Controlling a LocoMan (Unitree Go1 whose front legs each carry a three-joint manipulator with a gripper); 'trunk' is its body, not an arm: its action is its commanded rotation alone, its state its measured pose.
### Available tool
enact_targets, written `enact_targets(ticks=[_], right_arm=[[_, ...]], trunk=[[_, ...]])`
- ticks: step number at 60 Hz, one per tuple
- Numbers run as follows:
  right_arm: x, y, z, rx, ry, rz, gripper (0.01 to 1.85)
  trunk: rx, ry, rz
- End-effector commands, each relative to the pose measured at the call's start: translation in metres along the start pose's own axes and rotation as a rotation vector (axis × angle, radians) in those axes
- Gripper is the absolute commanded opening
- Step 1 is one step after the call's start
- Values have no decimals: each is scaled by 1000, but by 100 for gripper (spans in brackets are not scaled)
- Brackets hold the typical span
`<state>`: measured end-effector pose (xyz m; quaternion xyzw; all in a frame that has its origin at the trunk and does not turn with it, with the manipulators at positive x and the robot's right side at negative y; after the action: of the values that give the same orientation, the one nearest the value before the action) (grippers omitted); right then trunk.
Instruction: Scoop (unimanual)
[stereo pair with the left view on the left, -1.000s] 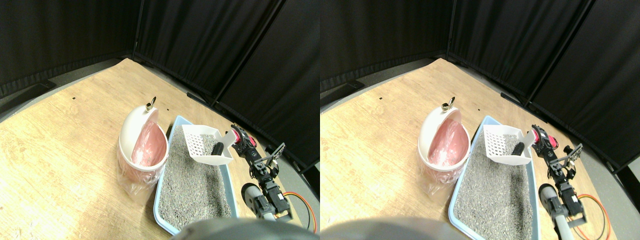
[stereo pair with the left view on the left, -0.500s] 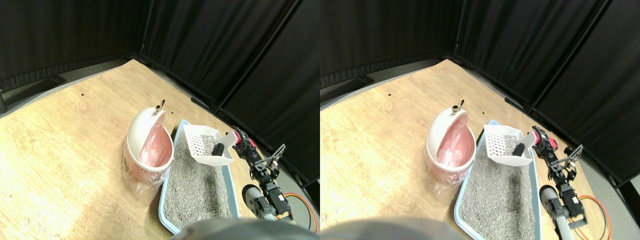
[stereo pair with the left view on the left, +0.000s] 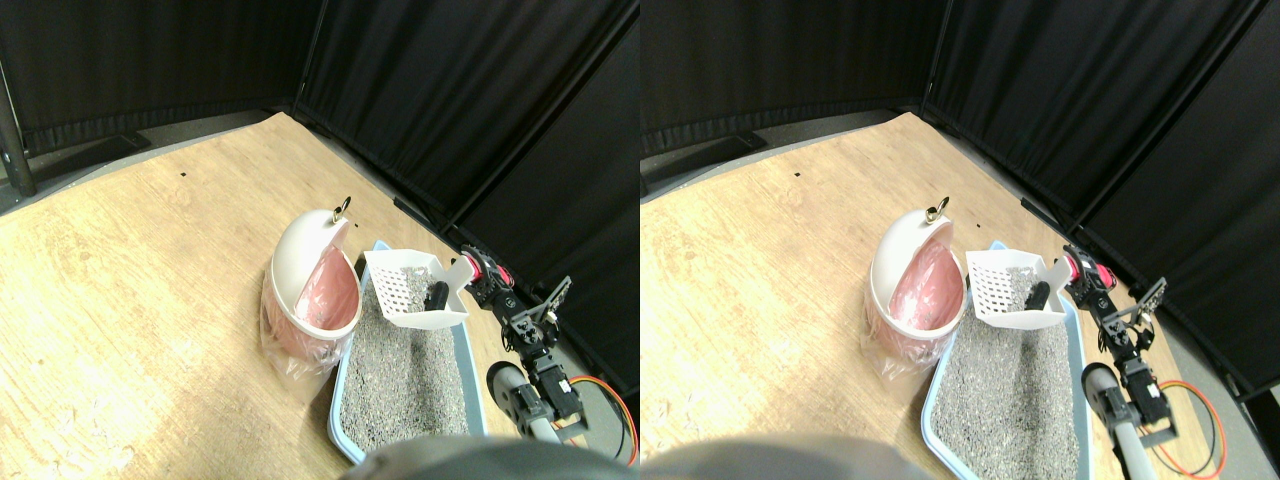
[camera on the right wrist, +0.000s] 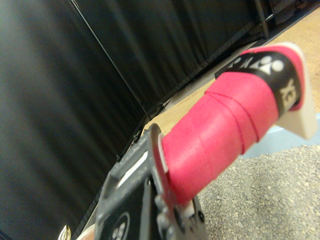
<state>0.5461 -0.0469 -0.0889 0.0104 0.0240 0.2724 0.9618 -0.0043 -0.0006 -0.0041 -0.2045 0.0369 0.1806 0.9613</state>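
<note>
**Scoop lifted over the litter tray, bin close beside it**

The white scoop (stereo pair with the left view on the left: 412, 292) sits in the middle right of the frame, above the far end of the blue tray (stereo pair with the left view on the left: 345, 385) of grey litter (stereo pair with the left view on the left: 400, 380). A small dark lump (stereo pair with the left view on the left: 437, 297) lies inside the scoop against its back wall. The scoop's pink wrapped handle (camera on the right wrist: 225, 130) runs back to the right gripper (stereo pair with the left view on the left: 480, 280); in the wrist view the handle lies against the jaw frame, but whether the jaws are clamped on it cannot be told. Just left of the tray, touching or nearly touching its edge, stands a white bin (stereo pair with the left view on the left: 305, 285) with a pink liner bag (stereo pair with the left view on the left: 330, 295), its mouth turned toward the scoop. Both rest on the wooden tabletop (stereo pair with the left view on the left: 130, 280). Black curtains (stereo pair with the left view on the left: 450, 90) close off the upper frame. An orange cable (stereo pair with the left view on the left: 610, 405) curls at the lower right.
</note>
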Motion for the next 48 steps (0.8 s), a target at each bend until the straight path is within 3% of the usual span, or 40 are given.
enact_targets(ticks=[1,28,48], right_arm=[[3,7,11,-4,-44,8,6],[7,14,13,-227,-14,52,6],[5,17,20,-272,1,58,6]], trunk=[[-7,8,24],[-11,8,26],[-12,0,20]])
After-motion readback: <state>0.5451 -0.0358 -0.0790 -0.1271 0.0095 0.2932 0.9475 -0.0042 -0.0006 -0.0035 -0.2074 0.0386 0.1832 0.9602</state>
